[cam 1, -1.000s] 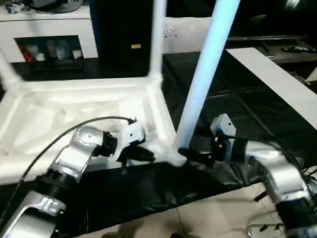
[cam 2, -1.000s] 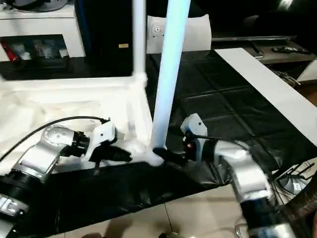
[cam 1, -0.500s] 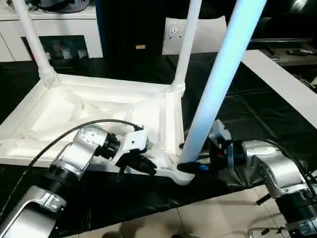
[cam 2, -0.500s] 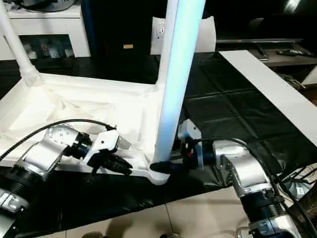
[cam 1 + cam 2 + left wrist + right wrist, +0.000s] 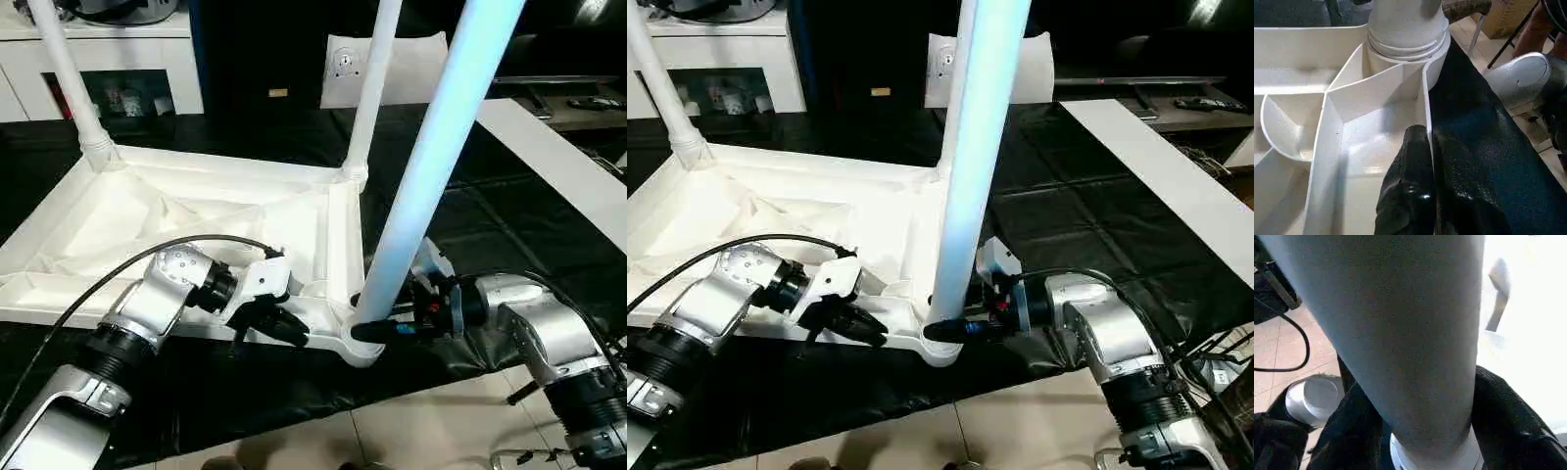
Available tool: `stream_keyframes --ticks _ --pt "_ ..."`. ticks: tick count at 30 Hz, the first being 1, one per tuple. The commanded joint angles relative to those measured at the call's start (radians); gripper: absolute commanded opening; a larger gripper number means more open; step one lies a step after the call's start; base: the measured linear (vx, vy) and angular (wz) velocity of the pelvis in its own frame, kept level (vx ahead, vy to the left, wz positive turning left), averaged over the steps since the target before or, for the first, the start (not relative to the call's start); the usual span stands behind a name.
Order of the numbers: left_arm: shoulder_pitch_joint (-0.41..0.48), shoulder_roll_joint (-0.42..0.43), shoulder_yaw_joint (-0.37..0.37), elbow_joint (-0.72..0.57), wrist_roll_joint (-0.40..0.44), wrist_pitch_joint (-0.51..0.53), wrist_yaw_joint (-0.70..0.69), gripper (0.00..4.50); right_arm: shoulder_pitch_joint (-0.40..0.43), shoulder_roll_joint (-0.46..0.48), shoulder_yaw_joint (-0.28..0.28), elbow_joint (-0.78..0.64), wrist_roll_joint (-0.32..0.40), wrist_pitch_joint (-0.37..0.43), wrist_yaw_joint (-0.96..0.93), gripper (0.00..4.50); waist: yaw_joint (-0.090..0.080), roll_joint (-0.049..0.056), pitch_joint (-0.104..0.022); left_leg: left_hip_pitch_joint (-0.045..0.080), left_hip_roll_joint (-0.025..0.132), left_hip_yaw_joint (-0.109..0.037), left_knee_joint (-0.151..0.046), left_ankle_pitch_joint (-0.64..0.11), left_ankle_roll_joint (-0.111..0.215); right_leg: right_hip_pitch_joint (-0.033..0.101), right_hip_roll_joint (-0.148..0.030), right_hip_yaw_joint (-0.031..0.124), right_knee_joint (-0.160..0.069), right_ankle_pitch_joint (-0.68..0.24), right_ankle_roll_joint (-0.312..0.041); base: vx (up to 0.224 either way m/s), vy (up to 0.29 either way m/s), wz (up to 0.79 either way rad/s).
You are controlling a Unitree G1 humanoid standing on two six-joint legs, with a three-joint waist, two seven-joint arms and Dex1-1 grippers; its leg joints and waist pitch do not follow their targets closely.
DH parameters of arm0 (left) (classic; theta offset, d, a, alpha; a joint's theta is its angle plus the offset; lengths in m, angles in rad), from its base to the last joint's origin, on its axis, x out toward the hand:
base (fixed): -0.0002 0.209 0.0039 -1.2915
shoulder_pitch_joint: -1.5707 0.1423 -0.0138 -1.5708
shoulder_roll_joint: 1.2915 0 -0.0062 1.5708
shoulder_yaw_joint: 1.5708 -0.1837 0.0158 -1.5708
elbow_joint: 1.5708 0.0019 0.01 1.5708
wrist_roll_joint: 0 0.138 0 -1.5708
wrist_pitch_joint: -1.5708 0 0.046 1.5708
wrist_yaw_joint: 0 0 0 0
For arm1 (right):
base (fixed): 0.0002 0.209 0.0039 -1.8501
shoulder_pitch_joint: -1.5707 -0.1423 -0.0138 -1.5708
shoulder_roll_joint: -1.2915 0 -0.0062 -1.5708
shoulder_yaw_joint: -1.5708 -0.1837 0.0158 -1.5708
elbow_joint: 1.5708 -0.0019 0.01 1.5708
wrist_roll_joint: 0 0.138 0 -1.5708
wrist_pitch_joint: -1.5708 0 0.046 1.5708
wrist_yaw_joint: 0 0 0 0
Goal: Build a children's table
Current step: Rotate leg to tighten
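Right claw (image 5: 945, 331) is pinching the base of the near leg (image 5: 431, 162) where it is entering the corner socket (image 5: 355, 343) of the upturned tabletop (image 5: 186, 220); left claw (image 5: 1427, 181) is clamped on the tabletop's near rim, bracing it. Leg seating looks underway, probably needing twist and downward push next. Two far legs are already standing. Tabletop is lying on black sheeting (image 5: 490, 211) over a work table; white cabinets (image 5: 108, 59) behind.

black table cover (image 5: 509, 211), white cabinet (image 5: 118, 59), white bag (image 5: 387, 67)

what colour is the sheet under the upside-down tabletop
Black sheet, clearest in the right eye view.
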Motion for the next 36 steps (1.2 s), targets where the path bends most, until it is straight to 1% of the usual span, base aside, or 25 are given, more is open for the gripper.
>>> stream_keyframes --ticks 1,4,5,6,7,8,9,10,11,12,13,14,15,17,19,23,24,25,27,28,29,32,33,35,36 --pt "-0.029 -0.007 -0.025 -0.021 -0.019 -0.009 -0.052 0.0 -0.011 0.0 -0.002 -0.008 0.028 0.032 -0.013 2.11 -0.004 0.007 -0.069 -0.002 0.017 0.011 -0.068 -0.166 0.046 0.066 -0.062 0.053 -0.073 -0.338 -0.148 0.0 0.0 0.0" --pt "-0.023 -0.021 -0.01 -0.037 -0.02 0.053 0.0 0.0 0.011 0.043 -0.025 -0.041 0.039 0.077 -0.093 2.09 -0.006 0.009 -0.068 -0.001 0.016 0.011 -0.069 -0.168 0.039 0.066 -0.062 0.053 -0.074 -0.351 -0.142 0.0 0.0 0.0" --pt "-0.023 -0.035 0.001 -0.038 -0.022 0.076 0.031 0.0 0.019 0.059 -0.024 -0.048 0.024 0.081 -0.134 2.09 -0.008 0.008 -0.068 -0.002 0.016 0.011 -0.069 -0.172 0.036 0.066 -0.062 0.053 -0.074 -0.36 -0.137 0.0 0.0 0.0" --pt "-0.023 -0.044 0.009 -0.039 -0.024 0.091 0.051 0.0 0.024 0.068 -0.022 -0.051 0.013 0.083 -0.16 2.09 -0.008 0.008 -0.067 0.001 0.015 0.011 -0.069 -0.183 0.03 0.063 -0.061 0.051 -0.079 -0.388 -0.126 0.0 0.0 0.0" --pt "-0.023 -0.065 0.024 -0.044 -0.024 0.129 0.105 0.0 0.033 0.1 -0.02 -0.046 -0.029 0.069 -0.245 2.09 -0.009 0.009 -0.065 0.003 0.013 0.01 -0.069 -0.195 0.027 0.061 -0.061 0.05 -0.083 -0.421 -0.115 0.0 0.0 0.0" --pt "-0.023 -0.065 0.024 -0.044 -0.024 0.129 0.105 0.0 0.033 0.1 -0.02 -0.046 -0.029 0.069 -0.245 2.09 -0.011 0.009 -0.064 0.001 0.013 0.009 -0.07 -0.198 0.017 0.06 -0.062 0.049 -0.085 -0.442 -0.104 0.0 0.0 0.0" --pt "-0.022 -0.081 0.032 -0.048 -0.021 0.145 0.139 0.0 0.035 0.13 -0.025 -0.038 -0.051 0.072 -0.312 2.08 -0.014 0.014 -0.063 0.004 0.011 0.009 -0.07 -0.211 0.009 0.057 -0.061 0.046 -0.091 -0.469 -0.094 0.0 0.0 0.0" --pt "-0.02 -0.123 0.05 -0.058 -0.017 0.193 0.222 0.0 0.035 0.195 -0.042 -0.022 -0.082 0.092 -0.444 2.07 -0.018 0.009 -0.063 0.002 0.011 0.008 -0.07 -0.217 0.007 0.059 -0.062 0.045 -0.092 -0.484 -0.087 0.0 0.0 0.0" --pt "-0.02 -0.124 0.05 -0.059 -0.017 0.194 0.224 0.0 0.035 0.196 -0.042 -0.022 -0.083 0.092 -0.447 2.05 -0.021 0.01 -0.062 0.0 0.011 0.007 -0.071 -0.22 0.0 0.06 -0.061 0.044 -0.09 -0.493 -0.082 0.0 0.0 0.0" --pt "-0.018 -0.164 0.063 -0.068 -0.01 0.234 0.296 0.0 0.031 0.256 -0.061 -0.013 -0.09 0.117 -0.548 2.04 -0.033 0.011 -0.062 0.002 0.007 0.003 -0.071 -0.243 -0.007 0.06 -0.062 0.037 -0.099 -0.536 -0.062 0.0 0.0 0.0" --pt "-0.018 -0.171 0.065 -0.069 -0.009 0.242 0.308 0.0 0.029 0.267 -0.065 -0.011 -0.091 0.121 -0.566 2.0 -0.038 0.012 -0.06 0.002 0.007 0.002 -0.071 -0.256 -0.006 0.057 -0.061 0.036 -0.102 -0.546 -0.059 0.0 0.0 0.0" --pt "-0.017 -0.213 0.077 -0.081 0.0 0.292 0.384 0.0 0.022 0.332 -0.085 -0.003 -0.1 0.153 -0.678 2.0 -0.048 0.014 -0.058 0.004 0.007 0.0 -0.071 -0.274 -0.008 0.056 -0.062 0.034 -0.106 -0.565 -0.053 0.0 0.0 0.0" --pt "-0.02 -0.241 0.083 -0.082 0.008 0.311 0.432 0.0 0.012 0.38 -0.099 0.007 -0.101 0.168 -0.749 1.98 -0.057 0.01 -0.061 0.004 0.003 -0.002 -0.067 -0.28 -0.008 0.057 -0.064 0.031 -0.109 -0.578 -0.047 0.0 0.0 0.0" --pt "-0.03 -0.289 0.099 -0.074 0.022 0.335 0.522 0.0 -0.007 0.454 -0.118 0.025 -0.104 0.188 -0.851 1.97 -0.065 0.012 -0.061 -0.001 0.001 -0.005 -0.068 -0.277 -0.003 0.061 -0.064 0.03 -0.111 -0.579 -0.041 0.0 0.0 0.0" --pt "-0.046 -0.339 0.123 -0.062 0.032 0.362 0.614 0.0 -0.03 0.522 -0.121 0.042 -0.122 0.188 -0.928 1.97 -0.077 0.015 -0.063 0.003 -0.001 -0.002 -0.065 -0.276 0.013 0.053 -0.062 0.031 -0.116 -0.553 -0.051 0.0 0.0 0.0" --pt "-0.059 -0.369 0.142 -0.056 0.041 0.38 0.678 0.0 -0.045 0.569 -0.126 0.053 -0.12 0.169 -0.956 1.97 -0.081 0.015 -0.064 0.0 0.0 -0.001 -0.067 -0.265 0.028 0.055 -0.06 0.033 -0.112 -0.515 -0.061 0.0 0.0 0.0" --pt "-0.063 -0.384 0.153 -0.063 0.046 0.392 0.705 0.0 -0.05 0.59 -0.126 0.049 -0.126 0.163 -0.971 2.53 -0.079 0.016 -0.065 0.001 0.001 -0.001 -0.068 -0.258 0.032 0.057 -0.059 0.034 -0.11 -0.494 -0.064 0.0 0.0 0.0" --pt "-0.064 -0.385 0.155 -0.068 0.046 0.397 0.71 0.0 -0.052 0.597 -0.127 0.045 -0.132 0.159 -0.98 2.67 -0.079 0.013 -0.065 -0.002 0.003 -0.002 -0.07 -0.243 0.034 0.059 -0.06 0.037 -0.104 -0.47 -0.073 0.0 0.0 0.0" --pt "-0.063 -0.379 0.151 -0.07 0.049 0.392 0.704 0.0 -0.052 0.597 -0.128 0.04 -0.136 0.151 -0.983 2.78 -0.078 0.014 -0.067 -0.005 0.006 -0.003 -0.072 -0.227 0.036 0.061 -0.062 0.04 -0.098 -0.435 -0.085 0.0 0.0 0.0" --pt "-0.06 -0.367 0.145 -0.074 0.051 0.384 0.696 0.0 -0.049 0.591 -0.131 0.032 -0.135 0.143 -0.983 2.88 -0.078 0.019 -0.067 -0.005 0.007 -0.003 -0.073 -0.222 0.037 0.062 -0.061 0.042 -0.095 -0.411 -0.093 0.0 0.0 0.0" --pt "-0.054 -0.353 0.141 -0.081 0.049 0.38 0.68 0.0 -0.042 0.578 -0.131 0.017 -0.132 0.138 -0.967 2.97 -0.078 0.016 -0.067 -0.004 0.008 -0.001 -0.073 -0.219 0.038 0.062 -0.06 0.043 -0.093 -0.393 -0.1 0.0 0.0 0.0" --pt "-0.04 -0.323 0.135 -0.095 0.04 0.364 0.639 0.0 -0.019 0.539 -0.127 -0.022 -0.125 0.13 -0.925 3.25 -0.076 0.017 -0.07 -0.008 0.009 -0.001 -0.073 -0.19 0.041 0.067 -0.061 0.047 -0.085 -0.34 -0.117 0.0 0.0 0.0" --pt "-0.021 -0.281 0.128 -0.11 0.03 0.327 0.574 0.0 0.019 0.483 -0.125 -0.074 -0.12 0.127 -0.868 3.33 -0.071 0.017 -0.071 -0.009 0.009 -0.002 -0.073 -0.17 0.046 0.071 -0.061 0.046 -0.083 -0.31 -0.122 0.0 0.0 0.0" --pt "-0.013 -0.265 0.128 -0.116 0.025 0.321 0.548 0.0 0.032 0.463 -0.13 -0.092 -0.115 0.126 -0.849 3.49 -0.07 0.015 -0.074 -0.015 0.009 0.001 -0.072 -0.13 0.063 0.075 -0.06 0.051 -0.072 -0.232 -0.138 0.0 0.0 0.0" --pt "-0.004 -0.232 0.123 -0.114 0.022 0.291 0.502 0.0 0.051 0.425 -0.142 -0.115 -0.098 0.12 -0.803 3.66 -0.068 0.017 -0.075 -0.014 0.009 0.003 -0.069 -0.105 0.07 0.075 -0.06 0.053 -0.065 -0.185 -0.162 0.0 0.0 0.0"
